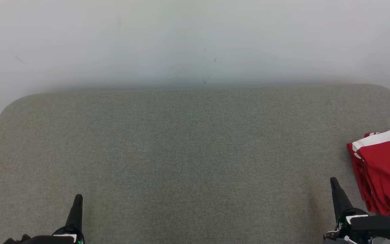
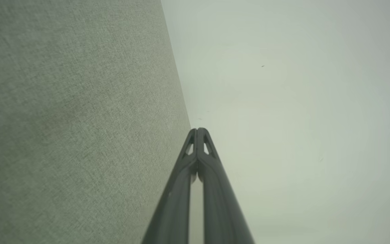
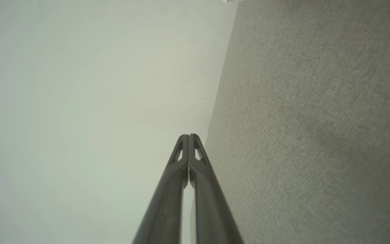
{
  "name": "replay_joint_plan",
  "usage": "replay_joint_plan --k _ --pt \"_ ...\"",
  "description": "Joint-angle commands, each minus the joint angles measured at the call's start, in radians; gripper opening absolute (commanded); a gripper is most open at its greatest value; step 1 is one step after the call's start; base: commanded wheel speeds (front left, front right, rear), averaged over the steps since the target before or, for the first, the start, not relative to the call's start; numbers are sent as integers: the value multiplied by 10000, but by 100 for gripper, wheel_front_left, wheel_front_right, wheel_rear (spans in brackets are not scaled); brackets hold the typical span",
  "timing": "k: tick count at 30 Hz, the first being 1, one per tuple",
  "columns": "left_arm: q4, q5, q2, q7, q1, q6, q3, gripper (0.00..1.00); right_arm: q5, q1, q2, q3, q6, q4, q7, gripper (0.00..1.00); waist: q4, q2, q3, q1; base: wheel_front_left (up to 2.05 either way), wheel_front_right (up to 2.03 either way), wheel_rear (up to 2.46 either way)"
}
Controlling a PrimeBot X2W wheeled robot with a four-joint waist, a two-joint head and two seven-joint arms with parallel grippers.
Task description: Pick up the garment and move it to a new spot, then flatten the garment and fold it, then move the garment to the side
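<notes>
Red folded garment (image 1: pixel 386 169) lies at 4 o'clock on the grey fabric surface (image 1: pixel 195 152), where the right gripper (image 1: pixel 333 183), pinched together empty like the left gripper (image 1: pixel 78 200), could snag its folds.

From my seat, the red and white garment (image 1: pixel 384 166) runs off the right edge of the head view, and I lose its near corner behind the right tool (image 1: pixel 333 181). That tool and the left tool (image 1: pixel 78 198) are both cut by the bottom edge. The desk (image 1: pixel 195 152) is cropped left, right and below. Dark specks (image 1: pixel 214 59) on the wall (image 1: pixel 195 34) are too small for me to identify.
</notes>
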Motion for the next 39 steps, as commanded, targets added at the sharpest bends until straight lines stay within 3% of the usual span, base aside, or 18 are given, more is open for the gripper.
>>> replay_joint_plan --k 1,22,39 --pt "-85 -269 40 81 -153 -35 41 0 242 -119 -10 -43 6 -61 50 0 0 0 9 -1 0 0 0" --pt "-180 -1643 43 461 -356 -95 135 0 1742 -353 -10 -166 7 -103 375 0 -9 0 118 -1 0 0 0" --pt "-174 -1635 41 449 -350 -81 134 0 1705 -342 -10 -161 7 -94 379 0 -9 0 120 -1 0 0 0"
